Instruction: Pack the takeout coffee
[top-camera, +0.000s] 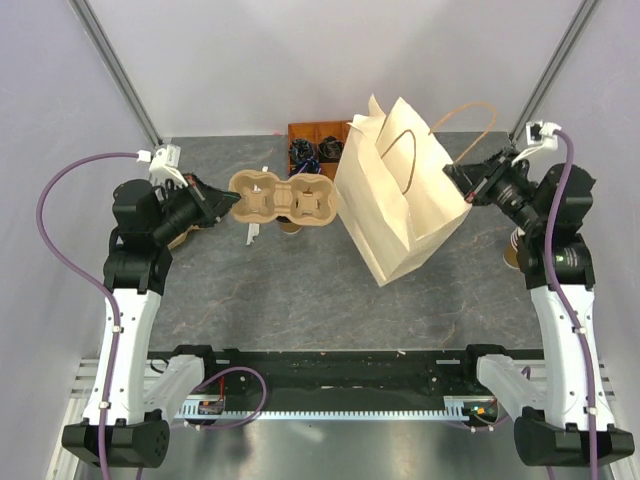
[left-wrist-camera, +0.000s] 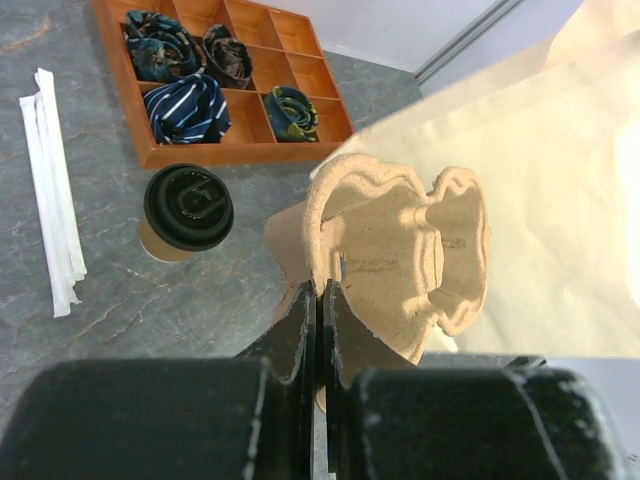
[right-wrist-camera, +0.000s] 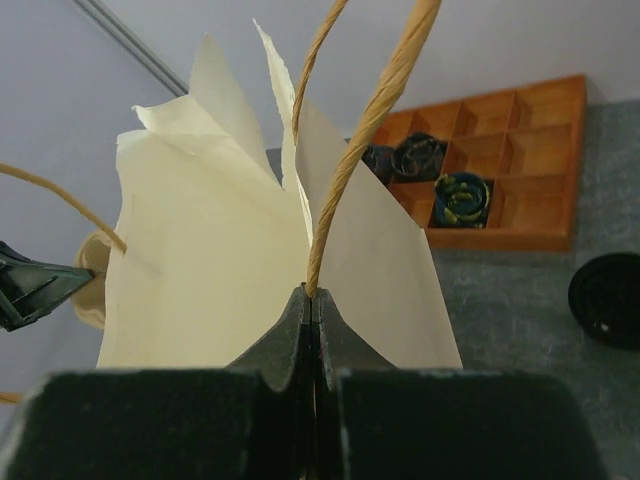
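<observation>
Takeout coffee (left-wrist-camera: 187, 210) stands lidded on table (left-wrist-camera: 130, 300), to the right of left gripper (left-wrist-camera: 320, 292), untouched; left gripper clamped on pulp carrier (left-wrist-camera: 400, 260) rim; right gripper (right-wrist-camera: 311, 298) pinched on paper bag (right-wrist-camera: 200, 270) top edge beside handle; judgement: bag held ready, cup not yet packed.

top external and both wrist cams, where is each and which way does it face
Top external: above, behind the bases, looking down on the table; both arms show.
Left wrist: on the left arm, looking along the left hand, shut on the cup carrier.
Right wrist: on the right arm, looking along the right hand, shut on the handle.
Shared: both wrist views show the paper bag and orange tray.
</observation>
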